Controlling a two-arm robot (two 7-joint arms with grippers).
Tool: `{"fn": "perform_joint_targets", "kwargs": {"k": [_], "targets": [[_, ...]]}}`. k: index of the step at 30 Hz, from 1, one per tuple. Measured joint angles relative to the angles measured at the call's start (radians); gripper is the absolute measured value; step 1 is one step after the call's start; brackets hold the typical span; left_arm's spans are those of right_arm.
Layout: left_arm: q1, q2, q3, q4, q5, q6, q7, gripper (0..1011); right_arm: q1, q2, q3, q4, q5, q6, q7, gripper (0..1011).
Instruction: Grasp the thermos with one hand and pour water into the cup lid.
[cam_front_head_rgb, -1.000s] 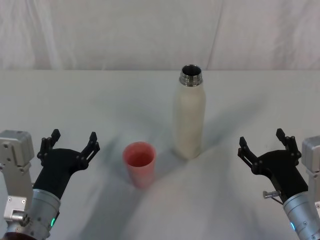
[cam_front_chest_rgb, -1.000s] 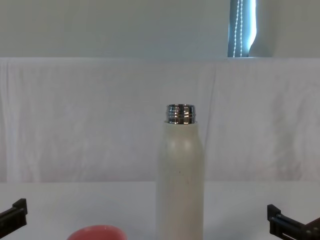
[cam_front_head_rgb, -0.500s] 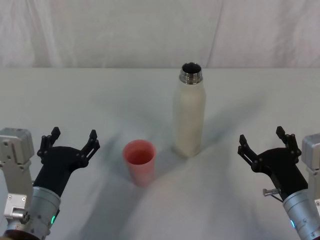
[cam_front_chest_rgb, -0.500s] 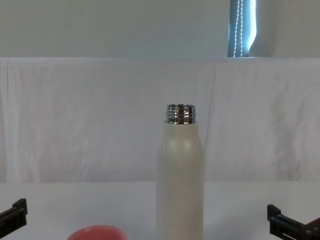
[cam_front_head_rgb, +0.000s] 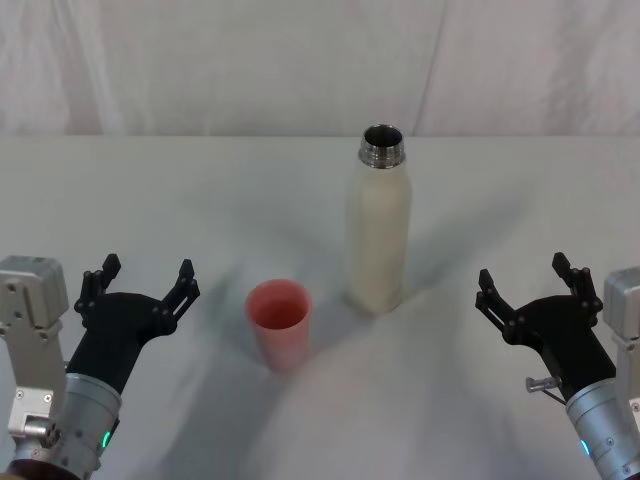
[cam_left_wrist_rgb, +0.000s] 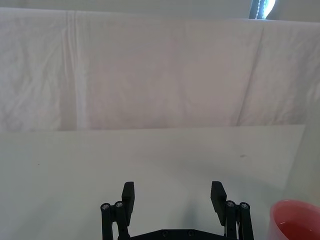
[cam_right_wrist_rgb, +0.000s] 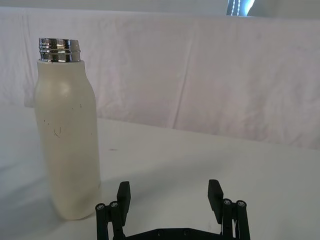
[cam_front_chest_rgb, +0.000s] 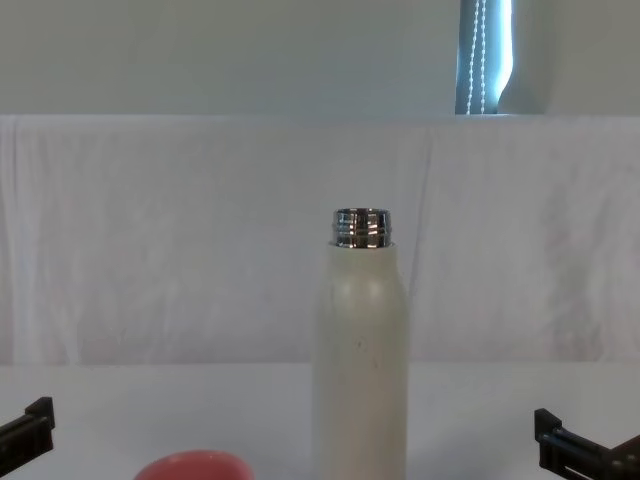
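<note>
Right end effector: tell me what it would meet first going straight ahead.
Probably nothing: the open right end effector points past the thermos, which stands off to one side; bare table lies ahead, then the backdrop.

Illumination was bright, soft and even across all views. The white table and backdrop cloth read slightly grey, with little contrast. Faint, diffuse shadows fell toward the robot from the thermos and the cup lid. Small specular highlights showed on the thermos's chrome neck. A bright blue-white window strip was overexposed. Focus was acceptable; the cup lid's near side looked slightly soft.
</note>
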Motion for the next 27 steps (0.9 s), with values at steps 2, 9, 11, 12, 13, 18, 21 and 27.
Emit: {"fn": "perform_joint_targets", "kwargs": {"k": [2,9,11,12,13,18,21,27], "targets": [[0.000,0.000,0.000,0.000,0.000,0.000,0.000,1001,0.000,0.000,0.000,0.000,0.000,0.000,0.000,1002],[0.000,0.000,0.000,0.000,0.000,0.000,0.000,1001,0.000,0.000,0.000,0.000,0.000,0.000,0.000,1001],[0.000,0.000,0.000,0.000,0.000,0.000,0.000,1001,0.000,0.000,0.000,0.000,0.000,0.000,0.000,1001],[0.000,0.000,0.000,0.000,0.000,0.000,0.000,1001,0.000,0.000,0.000,0.000,0.000,0.000,0.000,1001],[0.000,0.000,0.000,0.000,0.000,0.000,0.000,1001,0.000,0.000,0.000,0.000,0.000,0.000,0.000,1002],[0.000,0.000,0.000,0.000,0.000,0.000,0.000,1001,0.000,0.000,0.000,0.000,0.000,0.000,0.000,1001],[0.000,0.000,0.000,0.000,0.000,0.000,0.000,1001,0.006,-0.005,-0.002,0.000,-0.011,0.004,0.004,1001],[0.000,0.000,0.000,0.000,0.000,0.000,0.000,1001,0.034,-0.032,-0.011,0.013,-0.014,0.025,0.045,1002]]}}
